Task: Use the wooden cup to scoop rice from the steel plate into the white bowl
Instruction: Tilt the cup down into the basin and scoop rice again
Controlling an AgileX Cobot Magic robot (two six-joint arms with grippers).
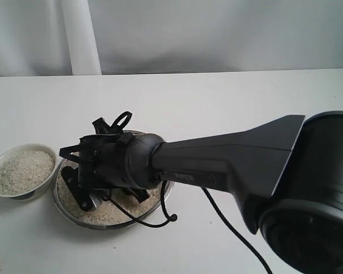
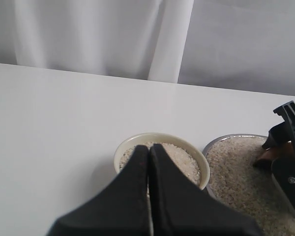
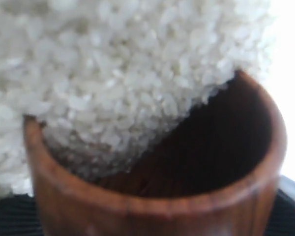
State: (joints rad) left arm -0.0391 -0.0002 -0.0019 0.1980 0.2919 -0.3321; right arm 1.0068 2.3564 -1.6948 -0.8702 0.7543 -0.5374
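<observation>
**Small dark brown wooden cup [image 3: 152,211] tipped into pale uncooked rice [image 3: 113,73] on wide shallow shiny steel plate [image 1: 111,226]**

Right hand [image 1: 80,178] is down over the steel plate, clamped on the wooden cup. The left wrist view shows a brown sliver of the cup between its black fingers. In the exterior view the hand hides the cup.

Right wrist view: the cup mouth is tilted toward the rice. Grains are heaped against the rim and spill into part of the dark inside; the rest of the inside is bare wood. The plate holds a layer of rice, visible around the hand.

Small round white bowl [image 1: 46,181] with a thick rim sits just left of the plate in the exterior view. Can't tell if the rims touch. The bowl holds rice up near its rim.

Left hand [image 2: 148,148] shows in front of the bowl in its own wrist view, fingers pressed together with nothing between them.

Everything sits on the white tabletop [image 1: 217,103]. A black cable [image 1: 228,224] trails from the right arm across it.
</observation>
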